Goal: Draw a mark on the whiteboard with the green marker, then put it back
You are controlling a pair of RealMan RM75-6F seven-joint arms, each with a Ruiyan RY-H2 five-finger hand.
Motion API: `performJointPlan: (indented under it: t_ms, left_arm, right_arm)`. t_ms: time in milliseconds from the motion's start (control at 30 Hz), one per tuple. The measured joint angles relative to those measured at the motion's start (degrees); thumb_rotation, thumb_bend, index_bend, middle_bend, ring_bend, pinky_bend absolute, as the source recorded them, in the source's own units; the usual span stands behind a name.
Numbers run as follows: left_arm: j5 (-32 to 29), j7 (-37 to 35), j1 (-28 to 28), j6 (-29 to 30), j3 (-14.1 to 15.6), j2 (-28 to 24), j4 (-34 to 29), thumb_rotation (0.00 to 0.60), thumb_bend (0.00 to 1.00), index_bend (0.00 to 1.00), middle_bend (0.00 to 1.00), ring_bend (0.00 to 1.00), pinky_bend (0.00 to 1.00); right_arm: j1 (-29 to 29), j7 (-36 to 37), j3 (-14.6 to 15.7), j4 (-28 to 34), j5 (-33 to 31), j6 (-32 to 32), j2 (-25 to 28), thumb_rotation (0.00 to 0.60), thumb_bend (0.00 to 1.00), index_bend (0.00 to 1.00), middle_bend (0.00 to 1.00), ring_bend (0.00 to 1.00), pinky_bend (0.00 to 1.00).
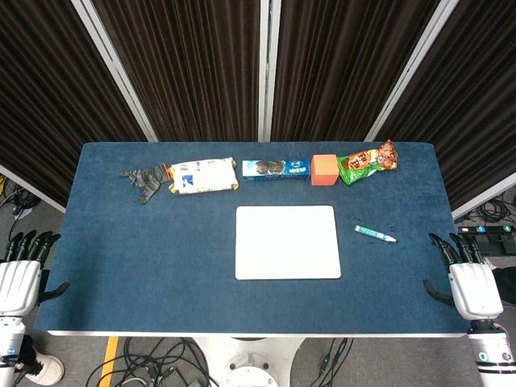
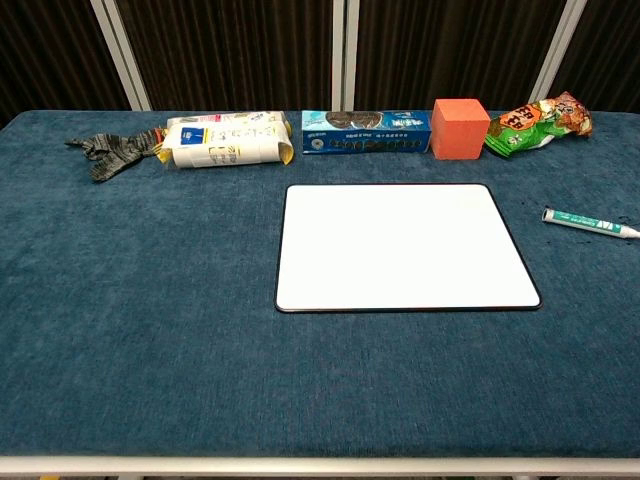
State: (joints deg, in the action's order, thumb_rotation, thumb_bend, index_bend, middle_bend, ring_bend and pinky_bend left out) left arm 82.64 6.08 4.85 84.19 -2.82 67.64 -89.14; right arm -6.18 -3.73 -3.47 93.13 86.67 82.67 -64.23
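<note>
A blank whiteboard (image 1: 287, 242) (image 2: 405, 246) lies flat in the middle of the blue table. The green marker (image 1: 375, 234) (image 2: 590, 223) lies on the cloth to the right of the board, its cap on. My right hand (image 1: 466, 278) hangs at the table's right edge, fingers apart and empty, a short way right of and nearer than the marker. My left hand (image 1: 20, 270) is at the left edge, also empty with its fingers spread. Neither hand shows in the chest view.
Along the far side sit a grey glove (image 1: 143, 182), a white packet (image 1: 201, 176), a blue cookie box (image 1: 276, 169), an orange cube (image 1: 323, 170) and a green snack bag (image 1: 367, 162). Cables lie on the floor below the table's front edge.
</note>
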Motion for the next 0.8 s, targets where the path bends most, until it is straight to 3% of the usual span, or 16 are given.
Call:
performJointPlan:
  t_ms: [333, 467, 600, 800]
  left_arm:
    - [0.41, -0.26, -0.04, 0.44, -0.02, 1.18, 1.27, 0.600, 0.11, 0.15, 0.11, 0.04, 0.03]
    - [1.27, -0.50, -0.04, 1.00, 0.12, 1.45, 1.42, 0.600, 0.11, 0.15, 0.11, 0.04, 0.03]
    - [1.84, -1.11, -0.08, 1.18, 0.31, 1.51, 1.71, 0.600, 0.11, 0.15, 0.11, 0.04, 0.03]
    - [2.39, -2.54, -0.63, 2.47, 0.37, 1.75, 2.56, 0.600, 0.11, 0.15, 0.11, 0.04, 0.03]
  right_arm:
    - [-1.38, -0.06, -0.96, -0.16, -0.08, -0.81, -0.68, 0.600, 0.15, 0.13, 0.27, 0.11, 0.10]
    - [-2.51, -0.10, -2.02, -1.28, -1.67, -2.17, -1.87, 0.600, 0.18, 0.18, 0.35, 0.16, 0.14]
    - [-5.33, -1.80, -3.59, -3.80, -5.27, -7.00, -4.08, 0.600, 0.21, 0.27, 0.38, 0.17, 0.16]
    - [-11.06, -5.23, -5.81, -10.43, -10.81, -15.65, -9.54, 0.600, 0.21, 0.30, 0.39, 0.17, 0.19]
